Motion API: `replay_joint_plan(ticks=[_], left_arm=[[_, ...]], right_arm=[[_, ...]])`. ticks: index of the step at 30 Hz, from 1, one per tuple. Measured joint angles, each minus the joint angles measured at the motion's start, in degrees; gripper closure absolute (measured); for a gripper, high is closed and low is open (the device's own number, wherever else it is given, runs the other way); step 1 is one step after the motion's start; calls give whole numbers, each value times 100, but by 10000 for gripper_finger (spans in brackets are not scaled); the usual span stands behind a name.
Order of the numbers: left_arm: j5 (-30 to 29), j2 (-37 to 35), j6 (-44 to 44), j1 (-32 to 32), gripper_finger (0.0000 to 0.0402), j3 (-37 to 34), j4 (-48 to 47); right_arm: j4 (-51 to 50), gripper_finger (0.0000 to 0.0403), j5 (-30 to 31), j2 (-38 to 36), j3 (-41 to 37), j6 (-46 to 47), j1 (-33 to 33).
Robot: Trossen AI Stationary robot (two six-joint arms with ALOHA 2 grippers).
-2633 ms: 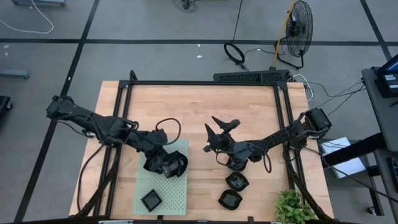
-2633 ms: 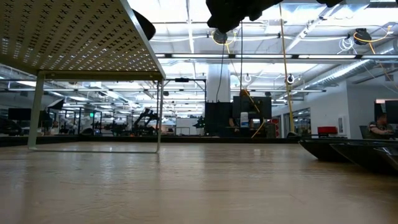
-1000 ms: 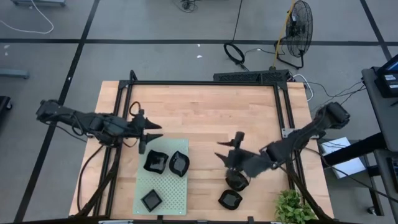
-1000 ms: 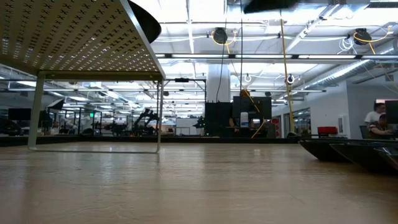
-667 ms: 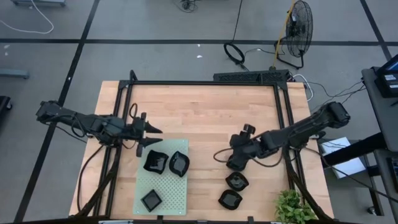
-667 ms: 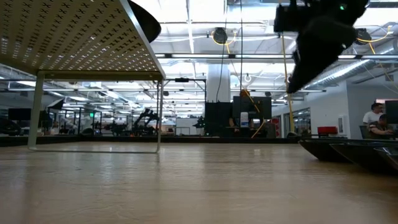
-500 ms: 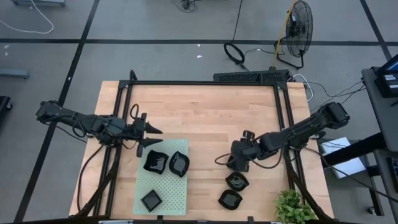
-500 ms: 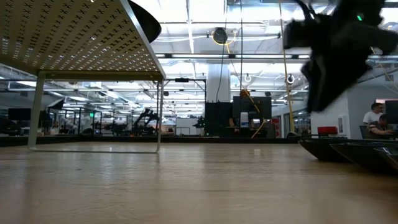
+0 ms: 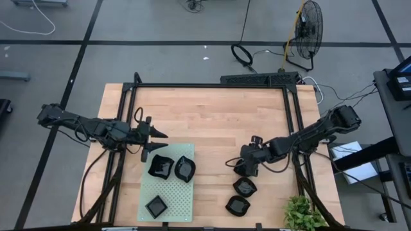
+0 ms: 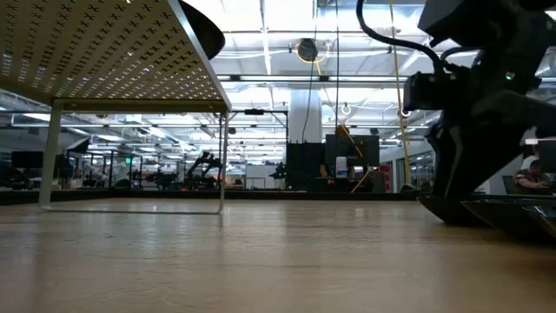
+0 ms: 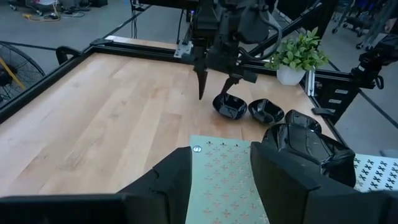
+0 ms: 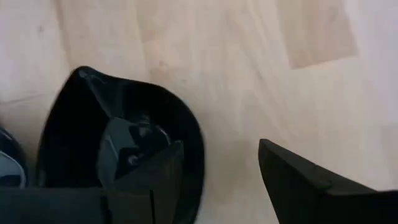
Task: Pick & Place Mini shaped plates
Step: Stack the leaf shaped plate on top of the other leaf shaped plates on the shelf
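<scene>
Three glossy black mini plates lie on the pale green perforated mat at the near left. Three more plates rest on the bare wood at the near right. My right gripper is open and points down at the farthest of these three. One finger stands over the plate's hollow, the other over the table beyond its rim. No touch shows. My left gripper waits open above the mat's far edge.
A potted plant stands at the near right corner, close to the three plates. Black frame rails run along the table's far, left and right sides. Bare wood lies between the arms and toward the far edge.
My right gripper has tipped its fingers down and come down from well above the table to just over the farthest near-right plate, still open. My left gripper has let go of a plate on the mat.
</scene>
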Motion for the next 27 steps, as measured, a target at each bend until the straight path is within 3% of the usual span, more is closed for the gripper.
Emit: replay_joint_plan(ticks=[9, 23, 27], left_arm=[[0, 0, -7, 0, 234, 2, 7], [0, 0, -18, 0, 234, 2, 10], [0, 0, -17, 0, 234, 2, 11]], right_arm=[[889, 224, -131, -1, -383, -261, 2], [988, 383, -167, -1, -385, -632, -24], [1108, 397, -286, -6, -385, -892, -145]])
